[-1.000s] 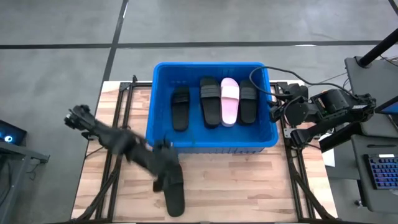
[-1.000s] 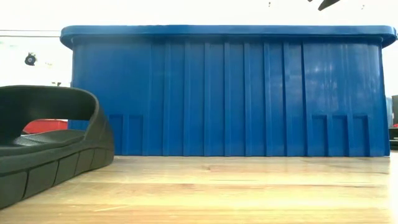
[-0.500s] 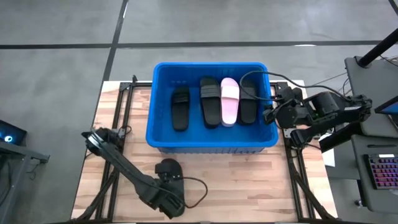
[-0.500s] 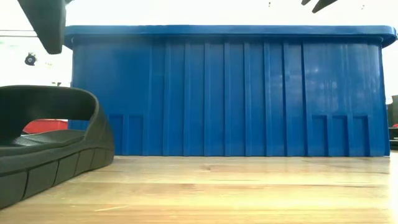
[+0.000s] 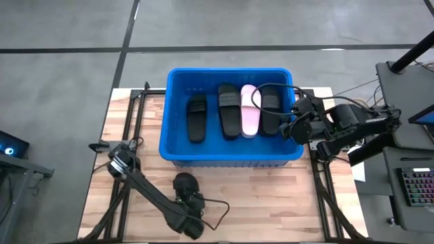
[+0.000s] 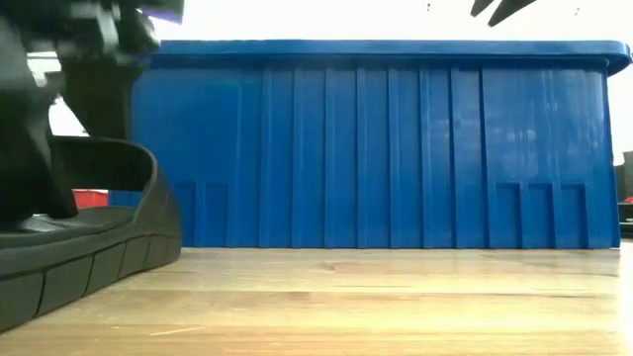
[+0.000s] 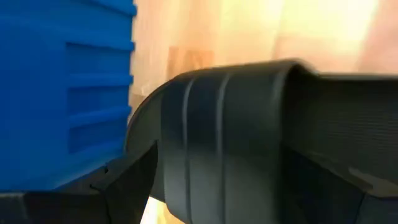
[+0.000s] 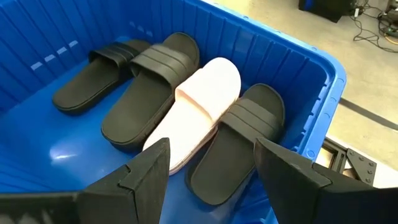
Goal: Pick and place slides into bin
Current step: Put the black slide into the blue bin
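From above, the large bright blue ribbed plastic bin [image 5: 230, 115] holds three matte black slides [image 5: 228, 110] and one pale pink slide [image 5: 250, 110]. The right wrist view shows the right end effector [image 8: 211, 171] released, fingers spread above them. The left end effector [image 5: 188, 203] sits over a black slide [image 6: 79, 237] on the wooden desk [image 5: 271, 203] in front of the bin; its grip cannot be told

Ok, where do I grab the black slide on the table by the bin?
Take the wide strap, coming down from above. It arches clear of the footbed, leaving room for a finger underneath, and the black slide lies flat, sole down, on the table.
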`<state>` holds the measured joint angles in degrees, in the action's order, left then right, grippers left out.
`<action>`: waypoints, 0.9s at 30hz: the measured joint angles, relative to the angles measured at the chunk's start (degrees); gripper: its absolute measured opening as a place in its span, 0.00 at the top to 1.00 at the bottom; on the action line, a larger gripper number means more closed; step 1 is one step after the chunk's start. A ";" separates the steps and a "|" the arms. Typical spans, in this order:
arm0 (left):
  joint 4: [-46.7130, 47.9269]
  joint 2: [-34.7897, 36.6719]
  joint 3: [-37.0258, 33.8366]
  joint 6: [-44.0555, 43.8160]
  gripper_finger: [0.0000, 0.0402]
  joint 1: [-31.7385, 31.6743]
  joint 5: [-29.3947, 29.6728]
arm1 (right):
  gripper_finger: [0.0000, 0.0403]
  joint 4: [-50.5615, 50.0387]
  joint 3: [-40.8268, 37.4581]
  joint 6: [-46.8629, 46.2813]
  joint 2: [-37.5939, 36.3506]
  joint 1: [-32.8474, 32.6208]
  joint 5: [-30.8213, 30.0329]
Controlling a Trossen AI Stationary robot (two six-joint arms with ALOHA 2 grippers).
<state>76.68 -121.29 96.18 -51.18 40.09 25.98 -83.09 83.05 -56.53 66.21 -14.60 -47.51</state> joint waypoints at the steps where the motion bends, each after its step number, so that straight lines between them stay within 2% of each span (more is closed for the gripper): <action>1: 0.88 -0.95 0.00 -0.57 0.21 -0.05 0.37 | 0.44 -0.02 0.00 0.02 0.08 0.01 0.00; 4: 2.05 -2.88 0.15 -0.98 0.26 -0.22 0.96 | 0.44 -0.04 0.00 0.10 0.14 0.01 0.00; 7: 2.23 -3.45 0.15 -0.61 0.39 -0.24 1.07 | 0.44 -0.07 0.00 0.15 -0.10 0.01 0.00; 12: 3.47 -2.58 -0.11 -0.52 0.72 -0.37 4.12 | 0.44 -0.13 0.00 0.17 -0.45 -0.01 0.02; 15: 4.73 -0.99 -0.11 3.52 0.93 -0.54 4.46 | 0.44 -0.23 0.00 1.69 -0.52 -0.01 0.10; 16: 4.88 -0.43 -0.09 5.44 0.96 -0.60 4.49 | 0.44 -0.24 0.00 2.21 -0.55 0.00 0.11; 19: 7.51 2.24 -0.08 14.65 0.97 -0.65 1.58 | 0.44 -0.24 0.00 3.12 -0.58 0.01 0.13; 23: 7.56 10.29 0.50 22.64 0.99 -0.78 -2.84 | 0.44 -0.26 0.00 4.11 -0.67 -0.01 0.13; 25: 6.39 15.31 1.13 24.97 0.99 -1.02 -2.94 | 0.44 -0.28 0.00 4.12 -0.69 0.01 0.13; 27: 5.49 19.96 2.08 25.78 0.99 -1.53 -0.62 | 0.44 -0.29 0.00 4.13 -0.76 0.01 0.13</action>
<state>82.17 -101.33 98.26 -25.40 38.56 25.36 -83.38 83.05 -52.40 65.45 -14.59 -47.37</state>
